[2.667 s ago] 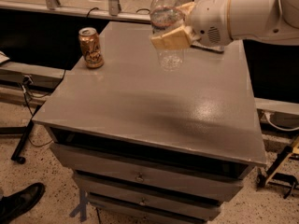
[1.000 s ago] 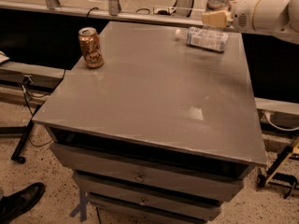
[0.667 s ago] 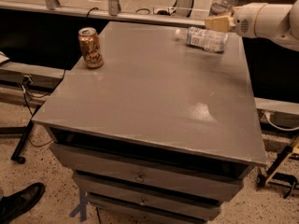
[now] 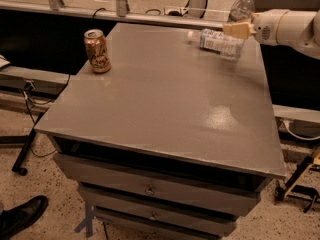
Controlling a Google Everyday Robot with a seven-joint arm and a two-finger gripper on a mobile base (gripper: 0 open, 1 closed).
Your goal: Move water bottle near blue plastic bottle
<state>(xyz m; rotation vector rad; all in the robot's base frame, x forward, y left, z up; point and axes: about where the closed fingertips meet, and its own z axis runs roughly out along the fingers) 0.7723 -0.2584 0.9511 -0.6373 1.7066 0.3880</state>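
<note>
The water bottle [image 4: 243, 6] is a clear bottle with a white cap, upright at the far right corner of the grey table [image 4: 165, 114]. My gripper [image 4: 239, 30] reaches in from the right and is opening around its lower part, which the beige fingers [image 4: 235, 30] hide. The blue plastic bottle [image 4: 218, 40], with a pale blue-and-white label, lies on its side on the table just below and left of the gripper, cap pointing left. The two bottles are close together.
A gold-brown drink can [image 4: 97, 50] stands near the table's far left edge. Drawers [image 4: 150, 190] sit under the tabletop. A railing and cables run behind the table. A black shoe [image 4: 20, 216] is on the floor at lower left.
My gripper has carried the water bottle from above the table's middle to the far right corner, beside the lying blue bottle, then drifted slightly right and down.
</note>
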